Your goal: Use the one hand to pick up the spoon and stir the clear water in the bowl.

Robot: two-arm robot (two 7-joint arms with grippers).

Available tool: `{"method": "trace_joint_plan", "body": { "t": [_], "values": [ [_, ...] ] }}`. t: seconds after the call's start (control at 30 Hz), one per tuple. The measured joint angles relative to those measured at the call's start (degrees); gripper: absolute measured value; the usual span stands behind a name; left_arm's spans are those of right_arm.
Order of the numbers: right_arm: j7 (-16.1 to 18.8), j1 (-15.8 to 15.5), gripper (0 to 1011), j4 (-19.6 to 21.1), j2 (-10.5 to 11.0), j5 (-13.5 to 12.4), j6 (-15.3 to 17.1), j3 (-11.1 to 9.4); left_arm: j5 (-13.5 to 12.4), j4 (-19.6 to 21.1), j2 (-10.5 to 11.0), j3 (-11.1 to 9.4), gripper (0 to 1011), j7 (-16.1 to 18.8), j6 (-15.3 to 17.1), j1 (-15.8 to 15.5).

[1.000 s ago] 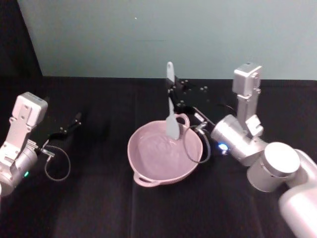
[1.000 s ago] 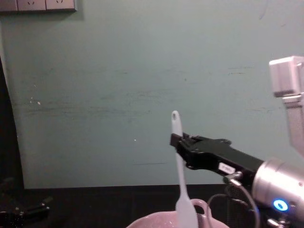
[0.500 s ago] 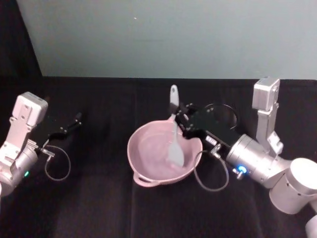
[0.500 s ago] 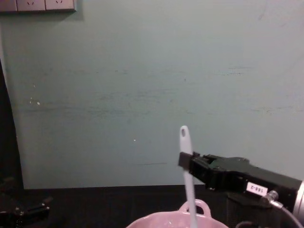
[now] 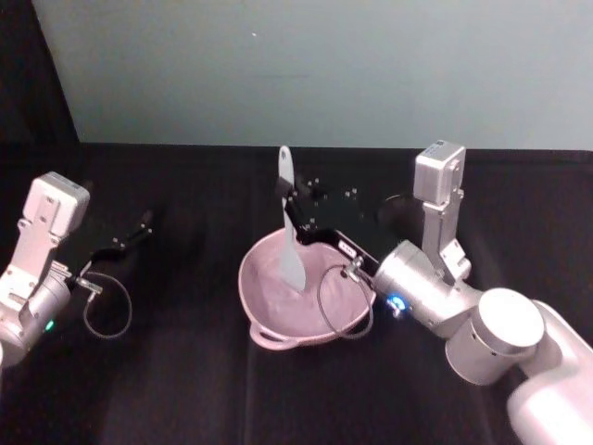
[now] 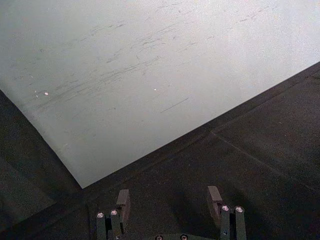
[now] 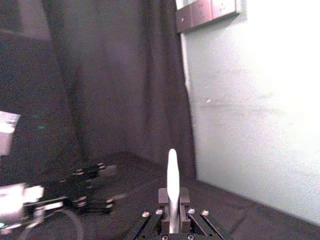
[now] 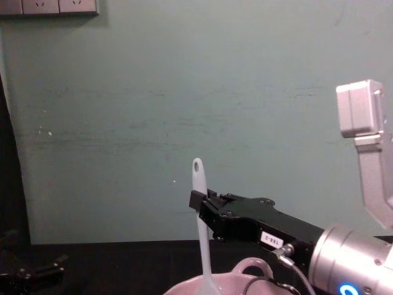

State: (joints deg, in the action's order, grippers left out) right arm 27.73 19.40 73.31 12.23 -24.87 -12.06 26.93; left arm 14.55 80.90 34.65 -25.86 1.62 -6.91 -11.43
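The pale pink bowl (image 5: pixel 269 297) sits on the black table in front of me; its rim and loop handle (image 8: pixel 252 268) rise at the bottom of the chest view. My right gripper (image 5: pixel 295 211) reaches over the bowl from the right and is shut on the white spoon (image 5: pixel 291 241), which stands nearly upright with its scoop down inside the bowl's left half. The spoon's handle tip with the oval hole (image 8: pixel 197 165) sticks up above the fingers. In the right wrist view the spoon handle (image 7: pixel 172 185) stands clamped between the fingers. My left gripper (image 5: pixel 139 227) rests open at the left, apart from the bowl.
A loose cable loop (image 5: pixel 107 311) hangs by the left arm. The right arm's cable (image 5: pixel 338 306) droops over the bowl's right side. A pale green wall (image 8: pixel 184 92) closes off the back of the table.
My right gripper has carried the spoon leftward across the bowl, from its right-centre to its left half. The left arm has not moved.
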Motion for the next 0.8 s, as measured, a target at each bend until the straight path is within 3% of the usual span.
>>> {"method": "trace_joint_plan", "body": {
  "t": [0.23,0.33,0.43,0.57,0.8],
  "values": [
    [-3.97,2.60,118,-6.05,-1.80,6.46,-8.39,-1.32,0.00,0.00,0.00,0.00,1011,0.00,0.00,0.00],
    [-4.19,2.60,118,-6.04,-1.35,7.19,-8.93,-1.87,0.00,0.00,0.00,0.00,1011,0.00,0.00,0.00],
    [-3.86,1.72,118,-4.23,0.03,7.11,-8.02,-2.84,0.00,0.00,0.00,0.00,1011,0.00,0.00,0.00],
    [-1.63,-0.46,118,-0.51,2.17,5.11,-5.54,-4.22,0.00,0.00,0.00,0.00,1011,0.00,0.00,0.00],
    [3.78,-4.84,118,7.32,5.83,-2.10,4.09,-5.41,0.00,0.00,0.00,0.00,1011,0.00,0.00,0.00]
  ]
}}
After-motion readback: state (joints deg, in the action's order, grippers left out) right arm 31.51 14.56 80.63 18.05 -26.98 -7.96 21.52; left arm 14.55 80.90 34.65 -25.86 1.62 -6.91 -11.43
